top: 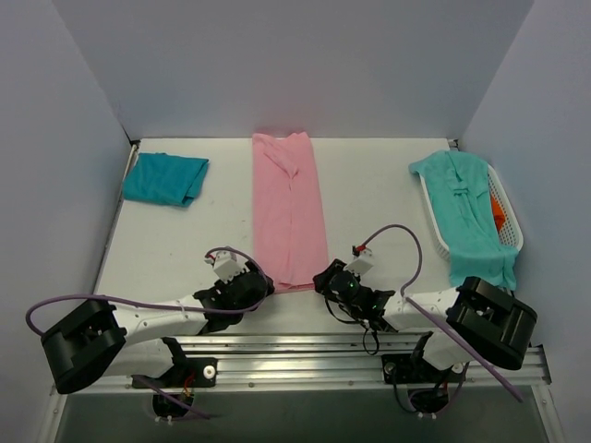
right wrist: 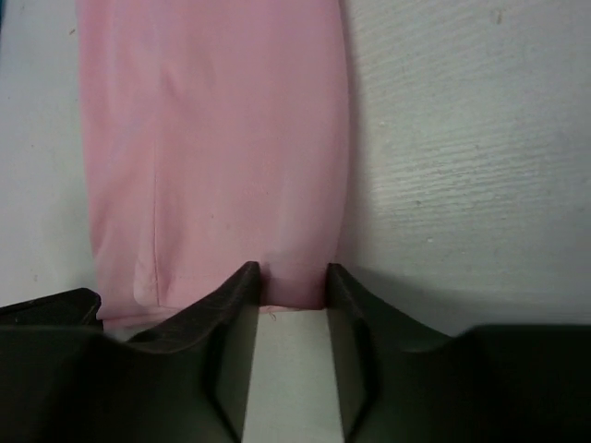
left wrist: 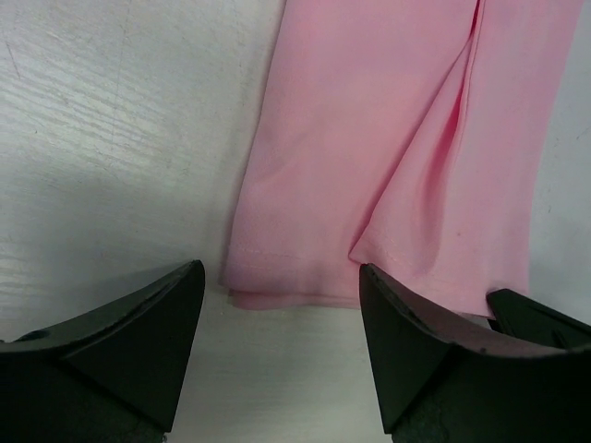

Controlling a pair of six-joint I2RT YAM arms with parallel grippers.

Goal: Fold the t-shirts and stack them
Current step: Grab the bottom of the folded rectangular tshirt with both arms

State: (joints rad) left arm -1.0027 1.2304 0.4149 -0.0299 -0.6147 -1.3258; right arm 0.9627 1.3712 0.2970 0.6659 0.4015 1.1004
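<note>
- Since the pink shirt (top: 289, 212) already lies as a long narrow strip on the table (top: 369, 194), its near hem sits just ahead of both claws. This looks like the set-up for folding it end over end.
- The left claw (left wrist: 282, 277) is spread wide, its fingers straddling the hem's left corner and gripping nothing. That width would let it take the doubled layers in one bite.
- The right claw (right wrist: 291, 281) is narrow, with the hem's right corner reaching just in between its tips. No firm pinch shows yet.
- Far ahead and to the left of the left claw, the teal shirt (top: 164, 178) rests folded, likely the base of the stack.
- Ahead and to the right of the right claw, the aqua shirt (top: 466, 208) hangs over the basket (top: 514, 231) rim, not yet folded.
</note>
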